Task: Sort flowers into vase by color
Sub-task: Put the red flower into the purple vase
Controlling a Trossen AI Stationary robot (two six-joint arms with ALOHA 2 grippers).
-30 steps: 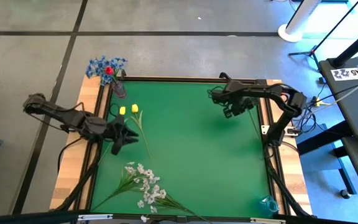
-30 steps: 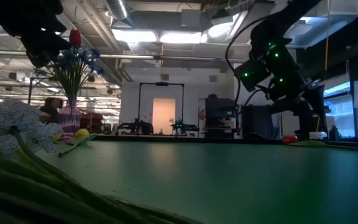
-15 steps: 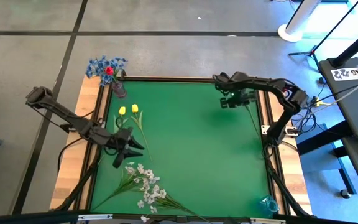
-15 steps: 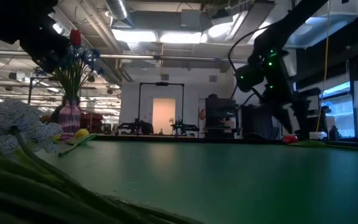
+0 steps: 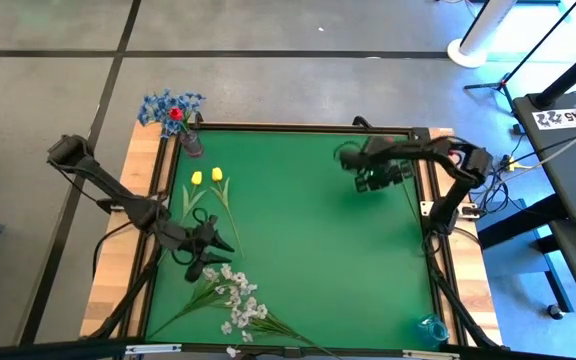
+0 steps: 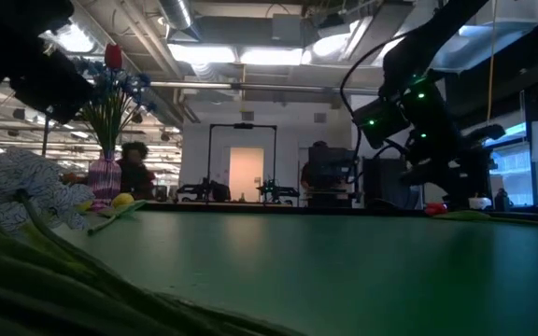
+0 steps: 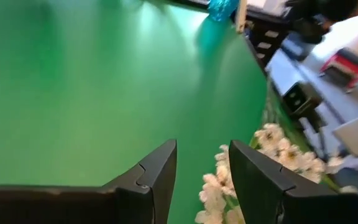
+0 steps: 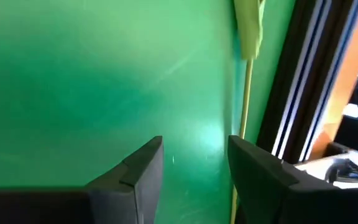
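Observation:
A small purple vase (image 5: 190, 143) at the table's far left corner holds blue sprigs and one red tulip (image 5: 175, 114). Two yellow tulips (image 5: 206, 177) lie on the green mat to its near side. White blossom sprays (image 5: 236, 300) lie near the near edge, left of centre. My left gripper (image 5: 211, 258) hovers open between the yellow tulips' stems and the white sprays; its wrist view shows white blossoms (image 7: 272, 144) just past the fingertips. My right gripper (image 5: 368, 180) hangs open over the far right of the mat, beside a thin green stem (image 8: 247, 99) that lies along the right rim.
A bluish glass vase (image 5: 431, 325) stands at the near right corner. The mat's black frame (image 5: 423, 200) and wooden border run beside the right gripper. Bare green mat spans the middle (image 5: 318, 250). People and equipment show in the room beyond the table.
My left gripper has moved toward the table's near edge, away from the yellow tulips and down to the white sprays, staying open. My right gripper has shifted a little over the far right of the mat. The flowers have not moved.

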